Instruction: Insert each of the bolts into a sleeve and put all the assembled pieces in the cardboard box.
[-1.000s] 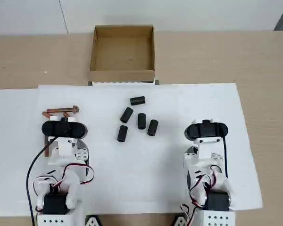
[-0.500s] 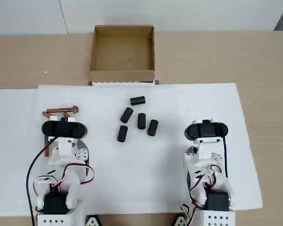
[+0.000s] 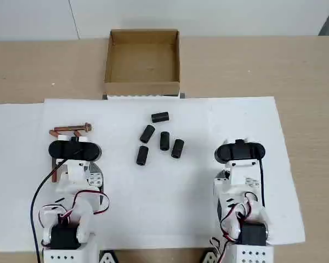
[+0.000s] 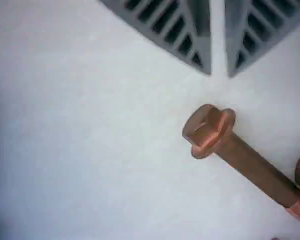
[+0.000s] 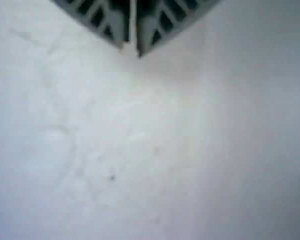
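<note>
Your 5 sleeves [image 3: 164, 141] lie loose in a bunch in the middle of the white paper [image 3: 170, 197], so I think either arm can get to them. The bolts [image 3: 72, 129] lie at 9 o'clock from the sleeves, right by your left arm [image 3: 74, 151], so that arm looks best for picking 1 up. The cardboard box [image 3: 142, 87] sits open on the desk [image 3: 307, 71] at 12 o'clock from the sleeves, ready for finished pieces. No piece is in it yet.

Both arms are folded back and low over the paper, your right arm [image 3: 239, 152] at 4 o'clock from the sleeves. Your left claw [image 4: 218, 75] is closed on nothing, with a bolt head [image 4: 210, 131] just beside its tips. Your right claw [image 5: 132, 50] is closed too, holding nothing, and points down at the paper.
</note>
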`<act>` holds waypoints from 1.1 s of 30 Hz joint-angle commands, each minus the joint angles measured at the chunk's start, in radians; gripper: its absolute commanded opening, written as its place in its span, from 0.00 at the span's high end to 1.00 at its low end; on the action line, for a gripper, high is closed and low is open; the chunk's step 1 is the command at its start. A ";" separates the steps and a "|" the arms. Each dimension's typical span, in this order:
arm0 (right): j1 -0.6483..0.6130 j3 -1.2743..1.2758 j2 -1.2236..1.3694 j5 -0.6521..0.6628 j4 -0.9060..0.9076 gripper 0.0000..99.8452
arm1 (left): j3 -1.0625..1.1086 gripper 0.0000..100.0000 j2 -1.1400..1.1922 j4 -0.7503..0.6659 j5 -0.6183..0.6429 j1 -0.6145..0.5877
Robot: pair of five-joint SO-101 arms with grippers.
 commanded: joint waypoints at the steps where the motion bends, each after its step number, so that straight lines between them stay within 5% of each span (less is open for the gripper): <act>1: 0.010 -0.005 -0.013 -0.005 -0.027 1.00 | -0.004 0.99 -0.011 -0.012 0.005 0.003; 27: 0.010 -0.005 -0.013 -0.005 -0.027 1.00 | -0.005 0.99 -0.011 -0.017 -0.002 0.068; 33: 0.010 -0.005 -0.013 -0.005 -0.027 1.00 | -0.145 0.99 -0.008 -0.074 -0.002 0.089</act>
